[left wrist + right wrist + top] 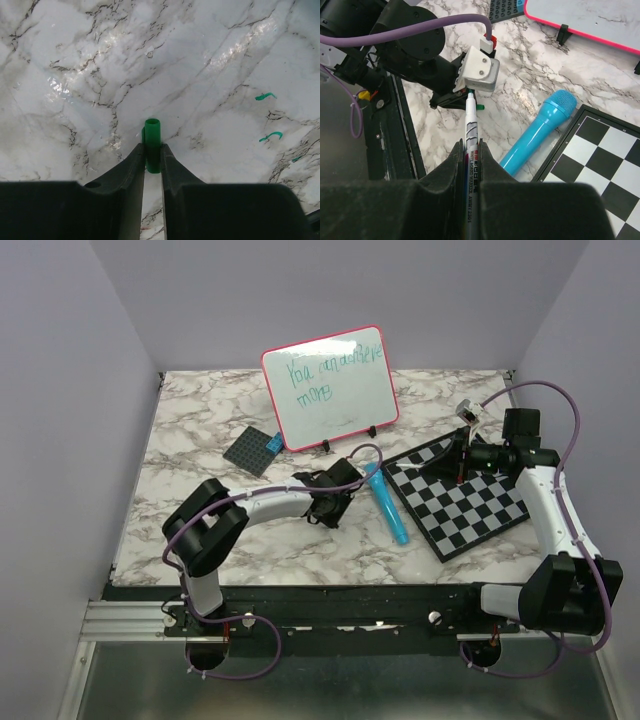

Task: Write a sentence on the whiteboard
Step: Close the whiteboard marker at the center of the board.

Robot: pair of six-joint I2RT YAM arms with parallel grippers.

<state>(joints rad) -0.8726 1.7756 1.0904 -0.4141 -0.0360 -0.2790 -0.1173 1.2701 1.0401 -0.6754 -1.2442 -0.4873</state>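
The whiteboard, pink-framed, leans upright at the back of the table. On it is the sentence in two lines of green handwriting. My left gripper is low over the marble table, shut on a green marker cap that stands out past its fingertips; from above it sits mid-table. My right gripper is shut on a white whiteboard marker whose bare tip points toward the left gripper. In the top view it hovers over the checkered board's far corner.
A blue toy microphone lies between the two grippers, next to the black-and-white checkered board. A dark studded plate lies left of the whiteboard. Small green marker strokes stain the table near the left gripper.
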